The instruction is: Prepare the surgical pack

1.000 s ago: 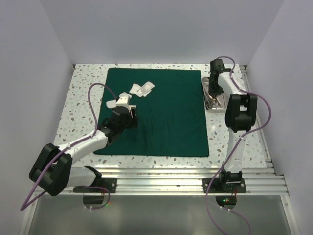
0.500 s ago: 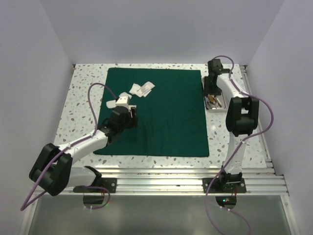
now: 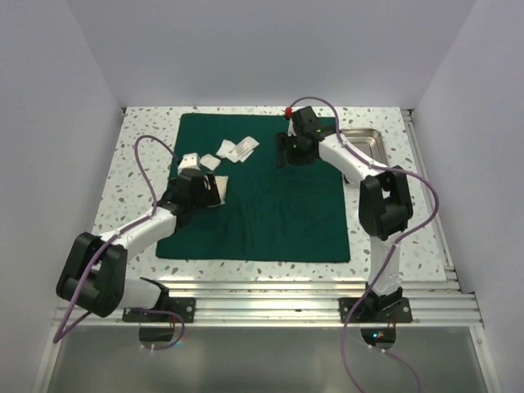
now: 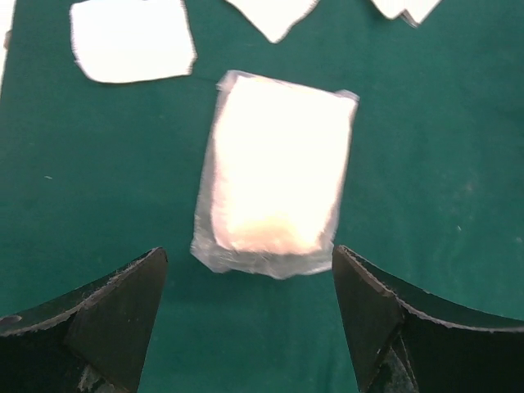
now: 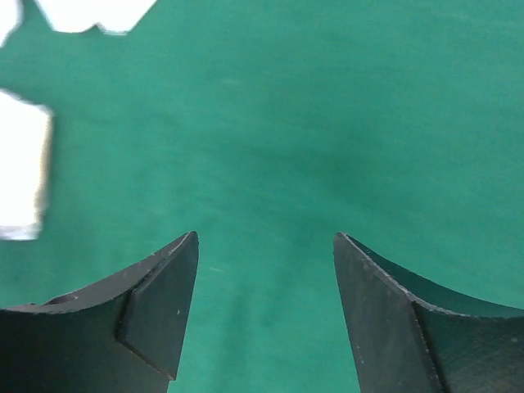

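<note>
Left claw [image 4: 250, 252] gapes empty, just short of a clear-wrapped white gauze pad [image 4: 274, 168] lying flat on the dark green cloth drape [image 4: 98, 180]; right claw [image 5: 266, 237] spread empty above bare drape. Closing too low could pinch cloth and drag the drape askew

Plain white walls [image 3: 262, 49] enclose a speckled table [image 3: 147, 123] edged by aluminium rails [image 3: 270, 299].

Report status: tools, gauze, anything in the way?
Left tool open, poised over wrapped gauze pad on green drape. Right tool open, empty, over bare drape. Nothing blocking either.
</note>
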`<state>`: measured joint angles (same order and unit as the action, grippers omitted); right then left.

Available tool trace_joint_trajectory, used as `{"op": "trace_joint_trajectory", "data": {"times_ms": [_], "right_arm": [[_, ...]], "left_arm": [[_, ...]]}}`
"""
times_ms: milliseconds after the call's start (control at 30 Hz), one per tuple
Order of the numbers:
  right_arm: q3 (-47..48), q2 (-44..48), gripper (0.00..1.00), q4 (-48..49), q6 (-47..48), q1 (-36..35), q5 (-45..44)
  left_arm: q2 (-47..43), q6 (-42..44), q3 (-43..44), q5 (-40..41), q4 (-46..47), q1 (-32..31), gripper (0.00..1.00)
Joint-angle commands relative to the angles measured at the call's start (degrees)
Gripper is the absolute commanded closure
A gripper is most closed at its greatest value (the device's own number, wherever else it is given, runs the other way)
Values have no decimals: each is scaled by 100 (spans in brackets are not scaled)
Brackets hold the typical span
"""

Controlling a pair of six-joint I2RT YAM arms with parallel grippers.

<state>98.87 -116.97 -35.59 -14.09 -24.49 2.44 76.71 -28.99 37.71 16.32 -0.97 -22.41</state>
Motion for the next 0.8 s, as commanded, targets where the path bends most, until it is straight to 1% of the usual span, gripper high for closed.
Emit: {"op": "trace_joint_trajectory", "data": {"times_ms": [0,33,67,100,200,233,300,333,400,533,567,633,767], "right_arm": [[-131,-203,29,930,-673,-161,1205],[-149,-325,28,1306,-1005,-222,1346],[-201,-388,28,1536,-1165,-258,1739],[-193,-467,28,1929,-1558,-267,1899],[-193,-853,28,2599,-2167,-328,2548],[-193,-941,28,2958,-2525,-398,2638],[-140,-1196,29,3337,-2904,-469,2770],[-140,-1249,29,3453,-2985,-565,2780],[-140,-1416,29,3733,-3230,-688,2762],[-17,-1724,32,3981,-3556,-864,2806],[1,-1759,35,4068,-3609,-891,2824],[123,-1899,38,4140,-3689,-969,2824],[308,-2102,43,4139,-3768,-1058,2832]], "left_arm": [[99,-194,280,-93,-87,368,14],[116,-247,280,-268,-53,430,14],[143,-265,289,-356,9,474,14],[195,-273,315,-418,9,527,15],[379,-309,429,-498,9,598,16],[415,-291,456,-498,9,607,17],[520,-282,447,-515,27,668,20],[556,-282,439,-568,262,694,21],[634,-282,377,-673,421,756,24],[758,-247,316,-709,554,782,34],[775,-238,316,-709,589,782,39],[828,-212,298,-709,633,782,46],[969,-186,307,-735,695,782,52]]}}
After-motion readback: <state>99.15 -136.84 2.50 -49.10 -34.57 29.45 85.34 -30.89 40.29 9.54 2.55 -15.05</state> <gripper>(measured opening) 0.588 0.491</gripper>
